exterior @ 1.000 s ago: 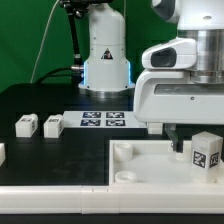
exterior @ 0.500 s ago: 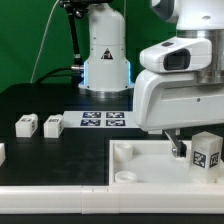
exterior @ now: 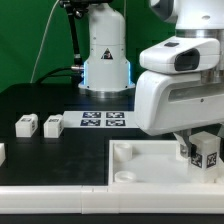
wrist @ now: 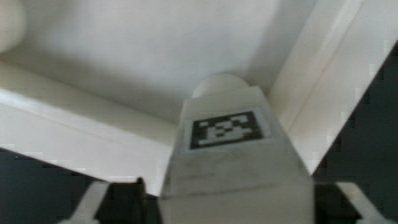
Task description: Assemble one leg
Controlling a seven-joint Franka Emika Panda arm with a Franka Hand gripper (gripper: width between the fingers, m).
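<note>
Leg (exterior: 206, 152) w/ its b&w tag stands upright over the white panel (exterior: 140, 165), at the panel's near corner on the exterior view's right. Gripper (exterior: 203, 153) is closing on the leg; fingers (exterior: 184, 148) come down from the big white arm body above. Wrist view: leg (wrist: 226, 140) runs lengthwise btwn the two dark finger pads (wrist: 111, 198), tag facing cam, tip close to the panel's raised rim (wrist: 317, 95); can't tell if tip touches the panel. On the black table (exterior: 40, 100), exterior view's left: two more small white posts (exterior: 40, 125) side by side, well apart from the panel. Marker board (exterior: 104, 120) lies flat further back, near the arm base (exterior: 105, 55).
</note>
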